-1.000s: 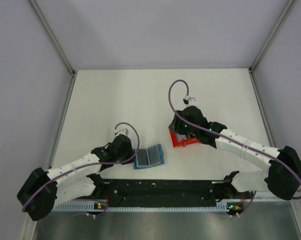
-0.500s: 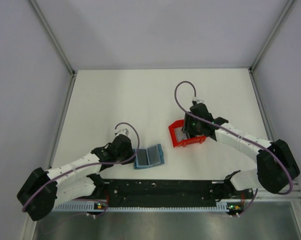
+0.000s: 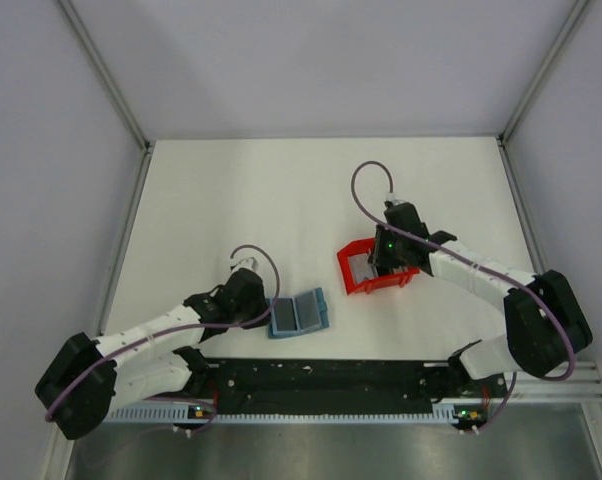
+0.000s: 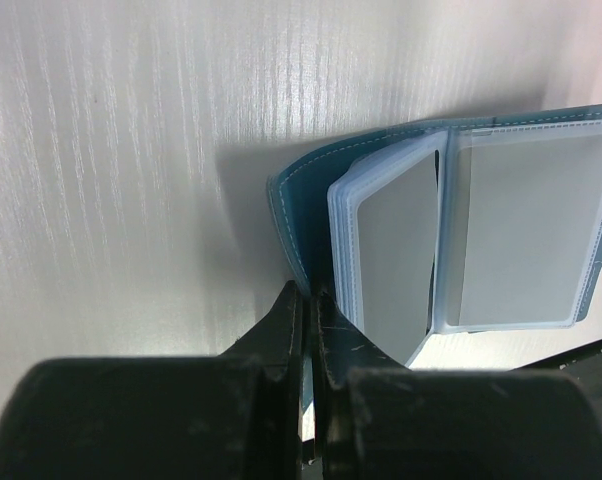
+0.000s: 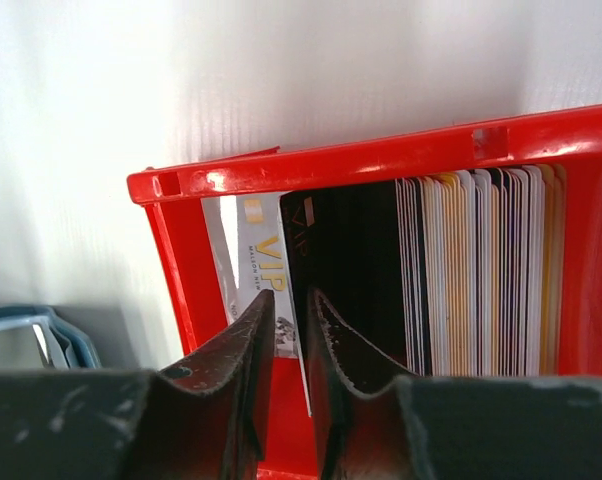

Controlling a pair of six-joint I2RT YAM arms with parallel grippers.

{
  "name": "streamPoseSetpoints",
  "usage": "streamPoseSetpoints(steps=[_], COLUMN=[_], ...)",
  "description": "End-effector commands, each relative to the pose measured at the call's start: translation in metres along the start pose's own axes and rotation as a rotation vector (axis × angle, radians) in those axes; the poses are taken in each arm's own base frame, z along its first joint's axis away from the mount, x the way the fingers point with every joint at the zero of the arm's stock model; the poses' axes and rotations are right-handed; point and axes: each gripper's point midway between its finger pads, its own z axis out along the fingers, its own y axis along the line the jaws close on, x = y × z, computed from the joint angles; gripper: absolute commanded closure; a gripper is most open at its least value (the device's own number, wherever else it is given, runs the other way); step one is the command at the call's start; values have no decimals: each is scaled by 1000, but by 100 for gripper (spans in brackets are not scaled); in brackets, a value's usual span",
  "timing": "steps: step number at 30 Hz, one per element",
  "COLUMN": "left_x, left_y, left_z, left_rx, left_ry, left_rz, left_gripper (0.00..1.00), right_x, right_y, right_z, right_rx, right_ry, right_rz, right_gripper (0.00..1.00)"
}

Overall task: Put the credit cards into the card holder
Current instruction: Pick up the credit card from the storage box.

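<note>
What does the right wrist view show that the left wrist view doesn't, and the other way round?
Only the right wrist view: the red tray packed with cards standing on edge, and the right gripper straddling a black VIP card; whether it pinches it is unclear. Only the left wrist view: the left gripper shut on the teal cover edge of the card holder, with its clear sleeves lying open. Both: the white table and the card holder, just a corner in the right wrist view.

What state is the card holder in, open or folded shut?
Open: the card holder lies spread, both clear sleeve pages facing up.
</note>
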Motion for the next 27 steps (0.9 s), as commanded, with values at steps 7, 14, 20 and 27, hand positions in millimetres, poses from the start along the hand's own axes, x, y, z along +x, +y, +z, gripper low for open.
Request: streamPoseSetpoints(steps=[7, 14, 20, 27], left_x=[-2, -1, -2, 0], left_y=[-6, -6, -7, -7], left_z=[1, 1, 2, 3], left_rx=[12, 13, 16, 20], left_ry=[7, 9, 10, 17], left_rz=[23, 23, 24, 24], left_gripper=[100, 100, 100, 100], right_x=[-14, -17, -21, -21], right_y=[12, 13, 19, 24], right_z=[-3, -6, -11, -15], right_rx=[-84, -99, -138, -168], right_ry=[-33, -39, -48, -48], right_rz=[8, 14, 15, 16], right_gripper=[91, 96, 97, 96])
